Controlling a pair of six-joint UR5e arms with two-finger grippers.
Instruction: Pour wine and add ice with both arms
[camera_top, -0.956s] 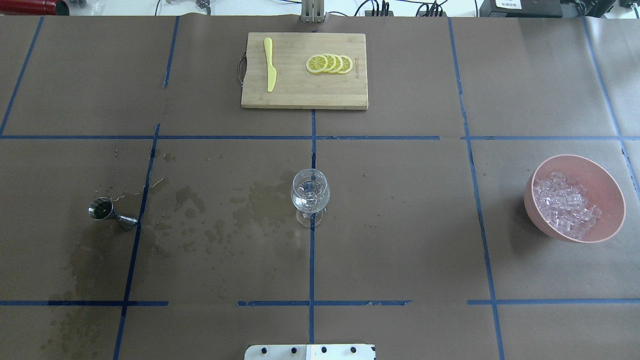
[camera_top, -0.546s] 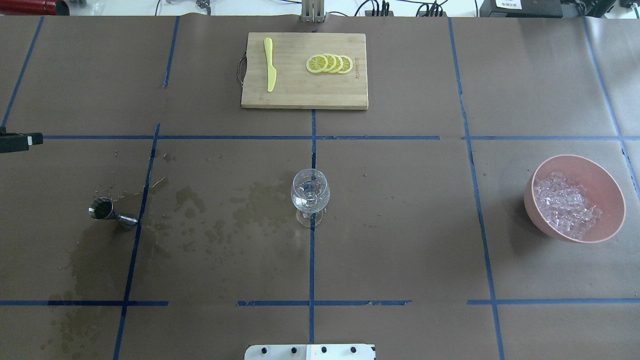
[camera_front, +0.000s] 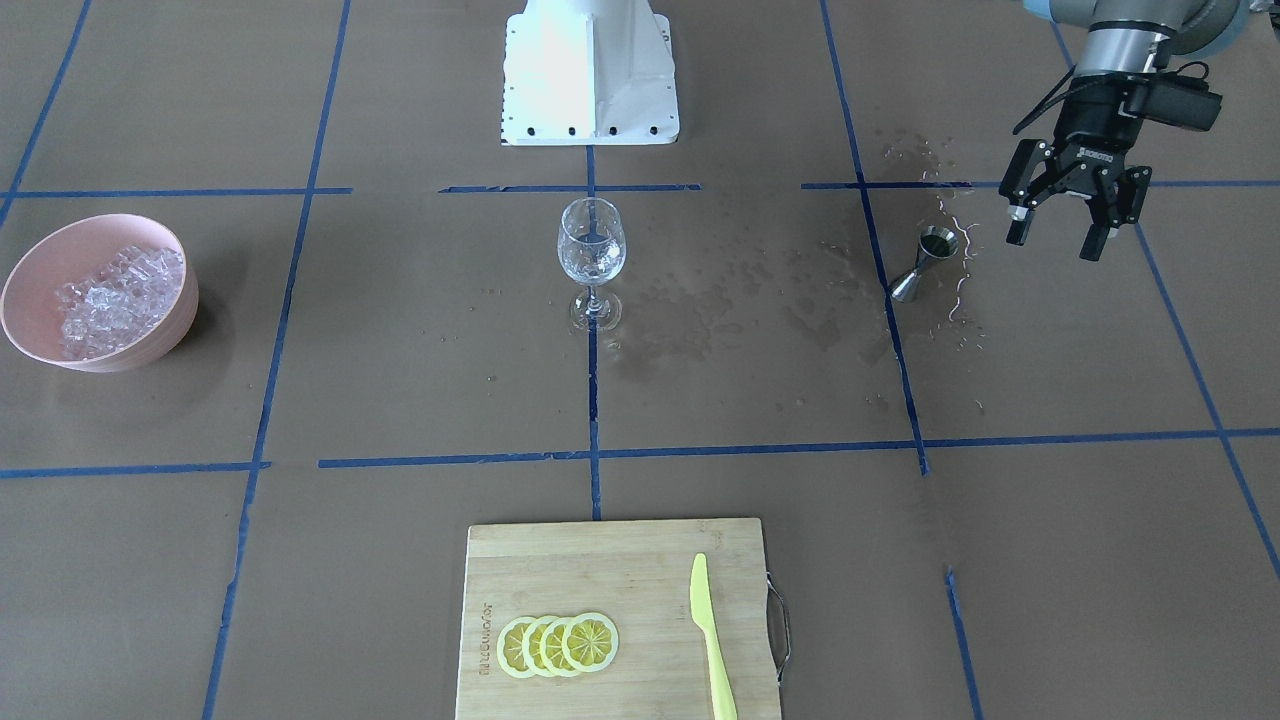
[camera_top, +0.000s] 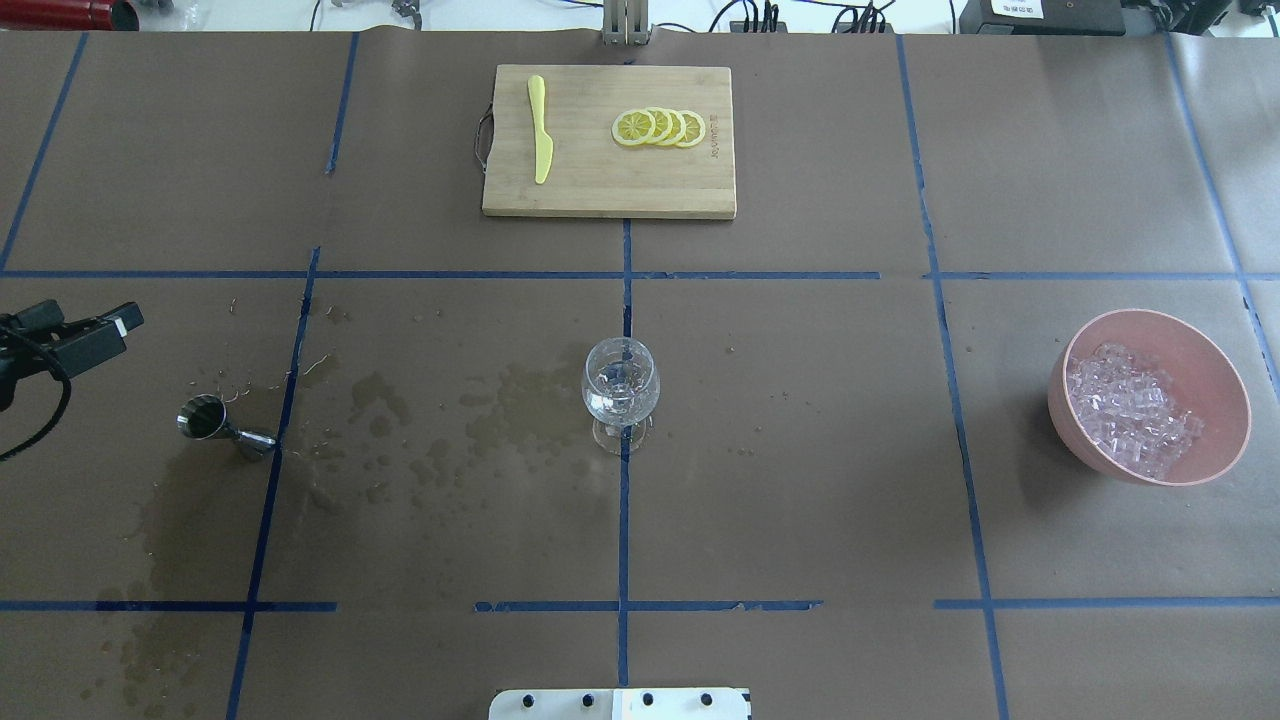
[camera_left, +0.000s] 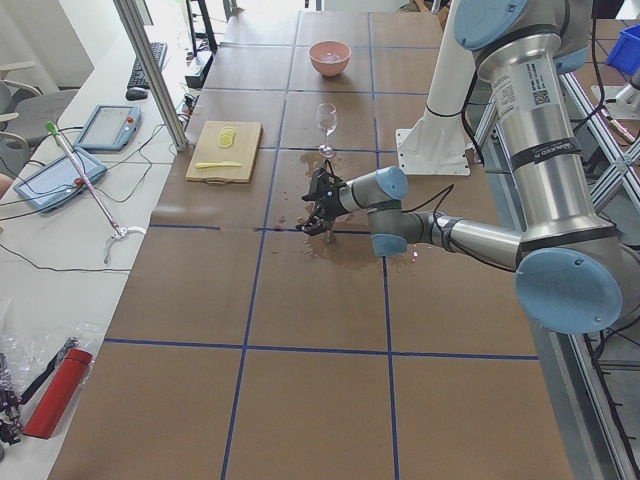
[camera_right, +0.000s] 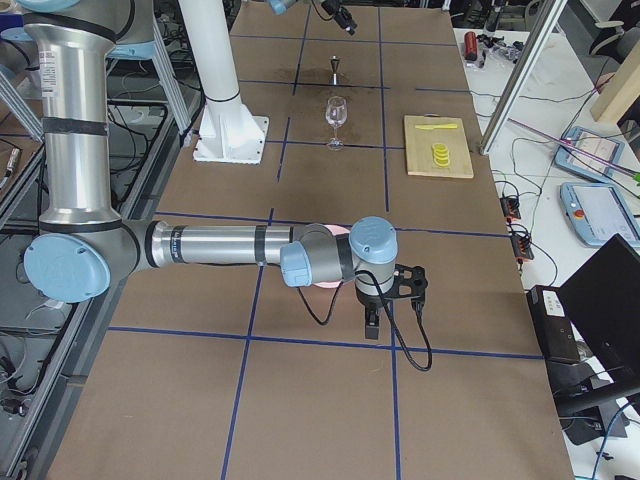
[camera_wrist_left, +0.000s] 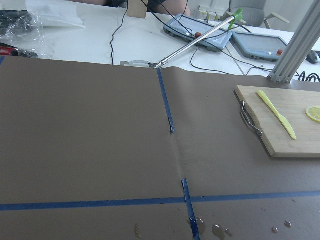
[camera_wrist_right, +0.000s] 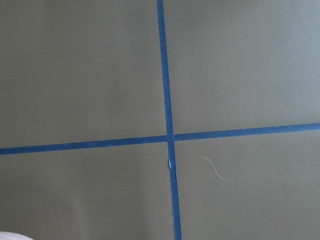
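The steel jigger (camera_front: 925, 262) stands upright on the wet brown paper; it also shows in the overhead view (camera_top: 215, 425). My left gripper (camera_front: 1055, 235) hangs open and empty above the table, a little to the outside of the jigger and apart from it. Only the black end of the left arm (camera_top: 70, 335) shows in the overhead view. The wine glass (camera_top: 620, 385) stands at the table's centre with something clear inside. The ice (camera_top: 1130, 410) fills a pink bowl (camera_top: 1215, 360) at the right. My right gripper (camera_right: 372, 320) is open above the table near that bowl.
A wooden cutting board (camera_top: 600, 190) with a yellow knife (camera_top: 540, 130) and lemon slices (camera_top: 660, 127) lies at the far middle. Wet stains (camera_top: 400, 420) spread between jigger and glass. The white base plate (camera_top: 620, 703) is at the near edge.
The left arm's black end has come into the overhead view from the left edge and moved right and nearer, closer to the jigger. Jigger, glass and bowl have not moved.
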